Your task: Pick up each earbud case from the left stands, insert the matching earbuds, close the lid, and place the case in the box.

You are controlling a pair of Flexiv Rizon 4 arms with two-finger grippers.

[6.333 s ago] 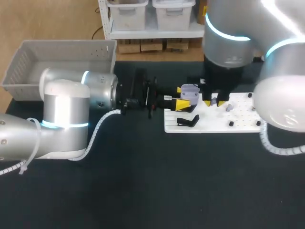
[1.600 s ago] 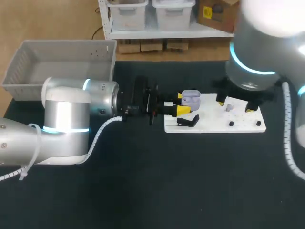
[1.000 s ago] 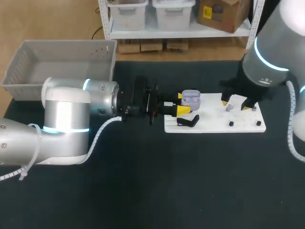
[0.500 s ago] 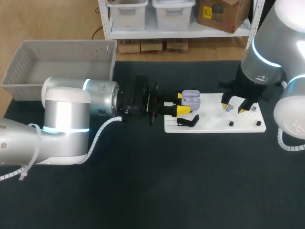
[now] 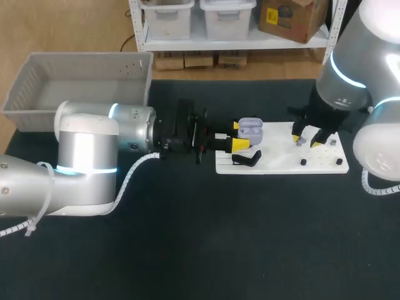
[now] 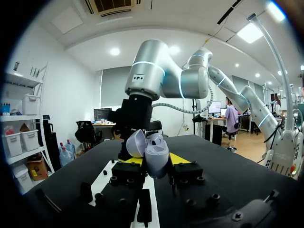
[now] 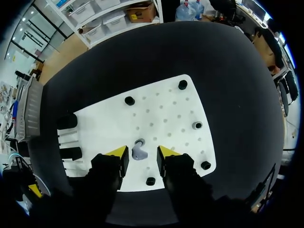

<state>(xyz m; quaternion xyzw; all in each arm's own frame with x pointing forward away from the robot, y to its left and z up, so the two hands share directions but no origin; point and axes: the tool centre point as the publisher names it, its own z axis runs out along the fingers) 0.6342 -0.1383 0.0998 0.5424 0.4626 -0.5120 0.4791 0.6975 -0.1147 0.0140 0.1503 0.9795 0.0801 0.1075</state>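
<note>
Left gripper point(image 5: 239, 135): clenched on the earbud case, one yellow tip on each side of it; its arm comes in level from 9 o'clock in the head view.
Earbud case point(image 5: 250, 129): lavender, with the lid swung up, held over the 10 o'clock corner of the white pegboard point(image 5: 281, 164). In the left wrist view the case point(image 6: 153, 153) stands upright between the fingers.
Right gripper point(image 5: 305, 140): released, with its fingers spread, pointing down over the pegboard's 2 o'clock part.
Earbud point(image 7: 139, 152): lavender, lying on the pegboard between the right gripper's yellow tips; it shows a gap on each side.
Black stand point(image 5: 247, 159): on the pegboard at 6 o'clock from the case, just beside the left gripper.
Grey box point(image 5: 37, 81): at the table's 10 o'clock corner, well apart from the case.
</note>
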